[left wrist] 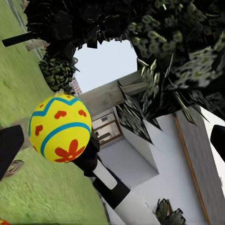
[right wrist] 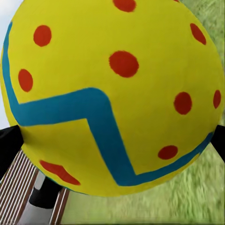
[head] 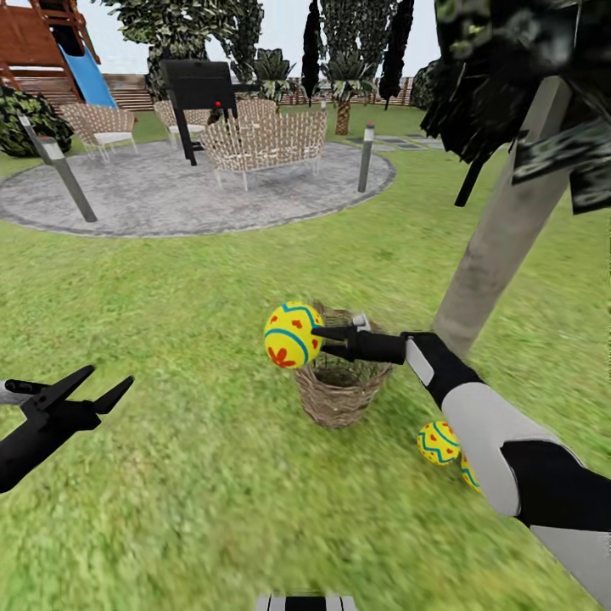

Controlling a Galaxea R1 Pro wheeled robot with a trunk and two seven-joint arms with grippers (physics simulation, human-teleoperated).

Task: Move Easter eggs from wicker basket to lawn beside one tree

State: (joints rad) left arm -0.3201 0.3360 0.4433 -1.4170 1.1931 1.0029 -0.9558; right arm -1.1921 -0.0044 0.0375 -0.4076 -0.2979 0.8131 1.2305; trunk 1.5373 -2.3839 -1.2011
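Far left in head view: blue slide point(head: 87, 75) w/ brown frame, cut off by the frame edge. Right of it, grey paved patio point(head: 170, 199) w/ pale lattice chairs point(head: 265, 140), a dark grill-like stand point(head: 200, 85) and 2 grey post lights point(head: 61, 170) on its rim.

Near left: left gripper point(head: 100, 387), black, fingers spread apart, nothing between them, hanging over the lawn point(head: 170, 475); arm cut off at the picture edge.

Centre: 1 Easter egg point(head: 293, 334), yellow w/ blue zigzag and red marks, held up in the air just left of the wicker basket point(head: 338, 392) rim. Right gripper point(head: 316, 339) is clamped on it, fingers reaching left across the basket top, so the basket inside is partly hidden; can't tell if anything lies in it. Right wrist view: same egg point(right wrist: 112, 93) v. close, black fingers point(right wrist: 9, 145) barely showing at each side. Left wrist view: egg point(left wrist: 60, 129) on the end of the right arm, white house behind.

Right of centre, nearer than the basket: 2nd egg point(head: 439, 443) on the grass, and a 3rd egg point(head: 469, 472) touching or just beside it, mostly hidden behind the right forearm.

Far right: tree point(head: 501, 238), pale trunk leaning, just behind-right of the basket; dark leaf planes at top, crown cut off. The 2 grounded eggs lie near its base, but the base itself is hidden by the arm.
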